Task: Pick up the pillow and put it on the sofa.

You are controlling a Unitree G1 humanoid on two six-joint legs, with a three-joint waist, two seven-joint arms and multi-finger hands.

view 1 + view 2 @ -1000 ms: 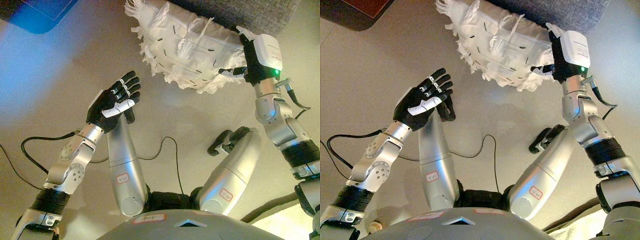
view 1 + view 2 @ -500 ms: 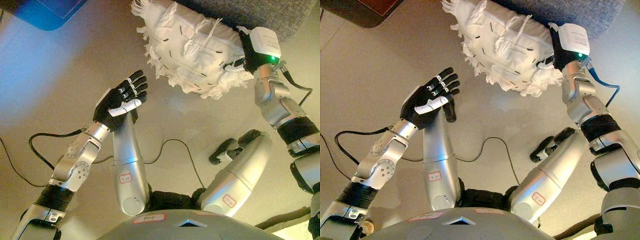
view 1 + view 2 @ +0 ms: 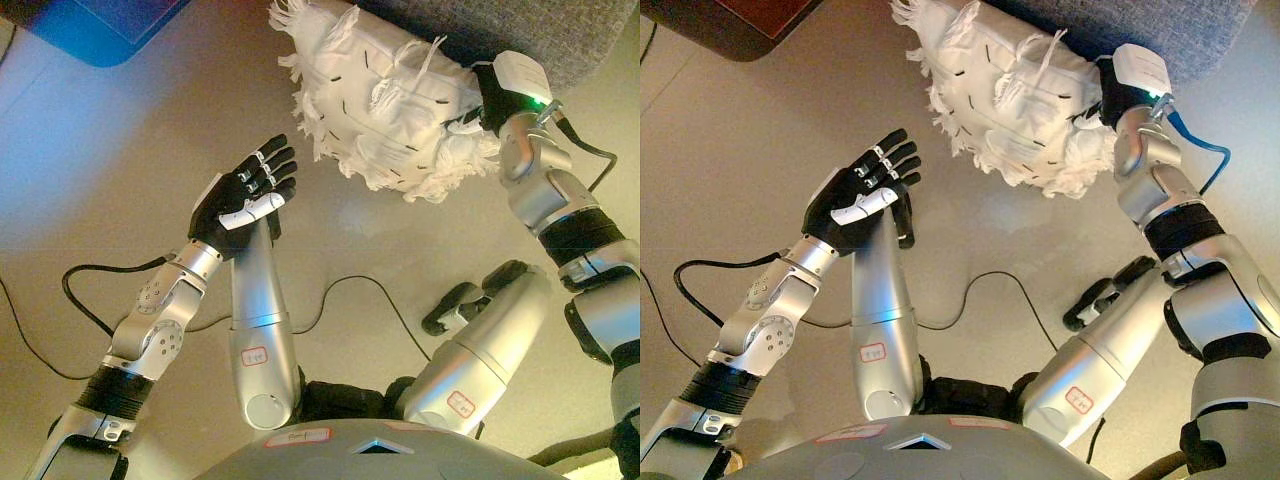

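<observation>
Left eye view: white fringed pillow (image 3: 385, 105) sits high at 12 o'clock, its upper edge against the grey sofa (image 3: 520, 35), its lower fringe hanging over the floor (image 3: 120, 180). Right hand (image 3: 497, 100) is at the pillow's 3 o'clock edge, touching it; its fingers are buried in the fringe, so the grip cannot be told. Left hand (image 3: 243, 198) is at 8 o'clock from the pillow, apart from it, fingers spread, holding nothing. Sofa is cut off by the top edge. Bare floor lies open at 9 o'clock.
</observation>
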